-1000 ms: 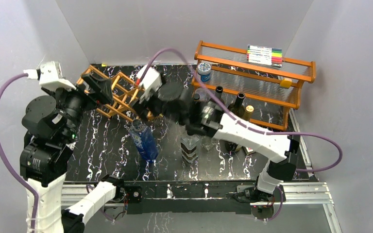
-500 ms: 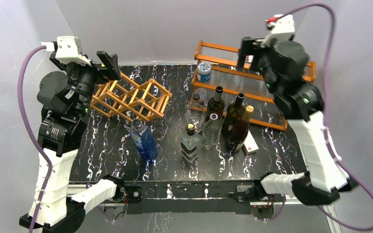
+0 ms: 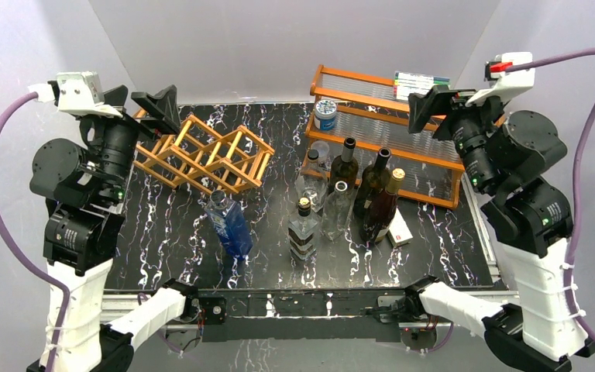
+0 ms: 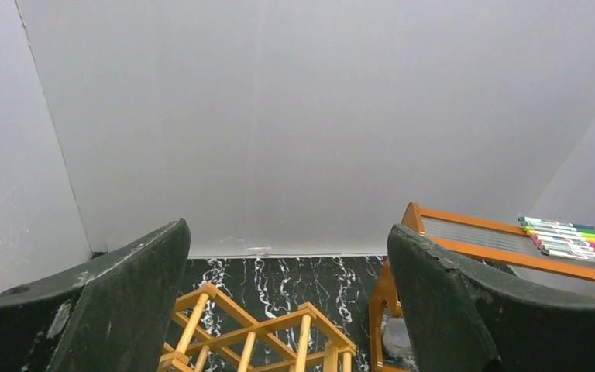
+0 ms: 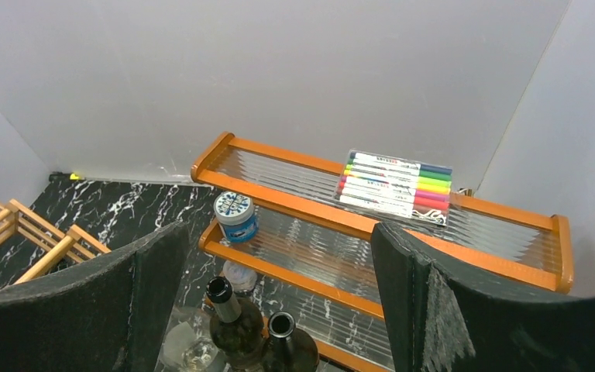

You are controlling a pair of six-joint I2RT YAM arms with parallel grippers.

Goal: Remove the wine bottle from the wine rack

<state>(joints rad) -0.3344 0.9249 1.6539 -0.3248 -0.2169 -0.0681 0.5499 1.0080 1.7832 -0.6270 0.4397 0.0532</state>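
wine rack (image 3: 205,159) empty | my left fingers (image 4: 108,310), right fingers (image 5: 472,310) spread, holding nothing | risk: a lowering arm could topple blue bottle (image 3: 228,225)

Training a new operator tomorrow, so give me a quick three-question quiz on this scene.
1. True or false: a bottle lies in the wine rack.
2. The marker pack lies on: A) the top tier of the orange shelf; B) the table; C) the rack.
3. Fill in: the left gripper and right gripper are both ____.
Key: 1 false; 2 A; 3 open.
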